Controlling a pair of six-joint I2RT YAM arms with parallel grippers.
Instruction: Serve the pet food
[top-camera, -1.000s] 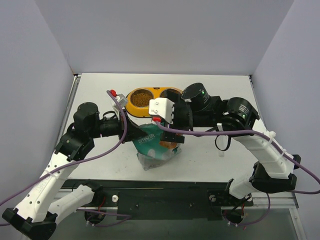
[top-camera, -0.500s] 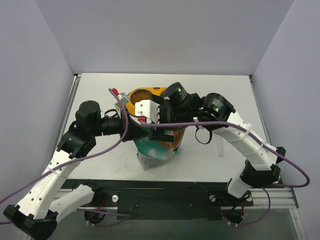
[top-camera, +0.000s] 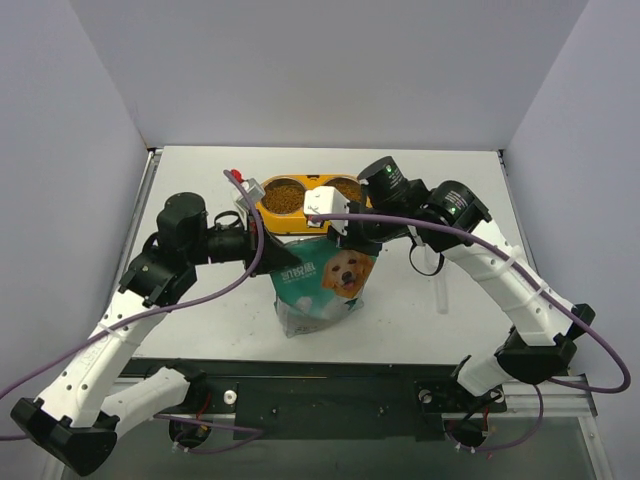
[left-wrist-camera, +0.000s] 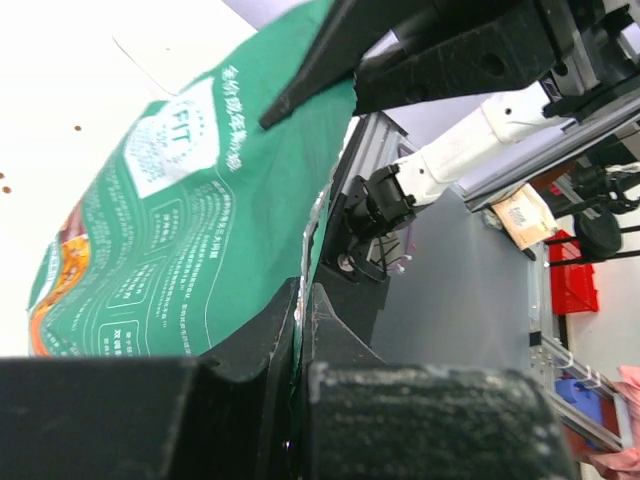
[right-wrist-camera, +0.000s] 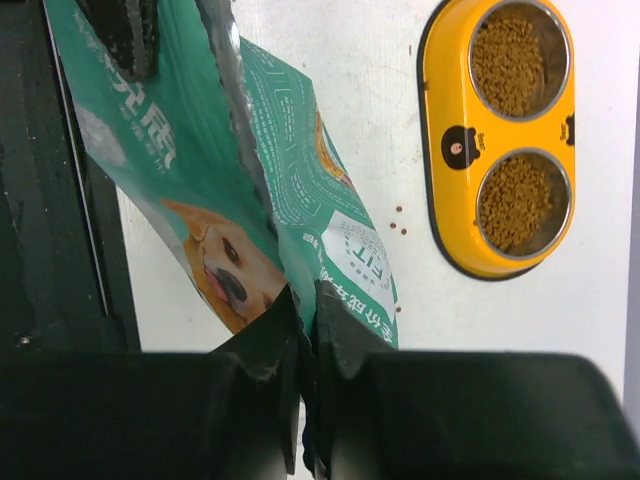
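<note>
White bench (top-camera: 190, 175): left hand (left-wrist-camera: 303, 295) and right hand (right-wrist-camera: 303, 300) each pinch the upright bag (top-camera: 320, 285) top; pet food (right-wrist-camera: 513, 200) sits in feeder (right-wrist-camera: 445, 110) just beyond them.

One bag (top-camera: 320, 285), one feeder (right-wrist-camera: 440, 100) with two bowls (right-wrist-camera: 472, 60) of kibble (right-wrist-camera: 512, 195), and at least three stray pellets (right-wrist-camera: 397, 209) on the surface (top-camera: 450, 170).

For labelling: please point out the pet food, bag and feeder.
pet food (right-wrist-camera: 510, 62): right wrist view, upper bowl's kibble
bag (top-camera: 347, 272): top external view, dog face
feeder (right-wrist-camera: 445, 100): right wrist view, yellow rim
</note>
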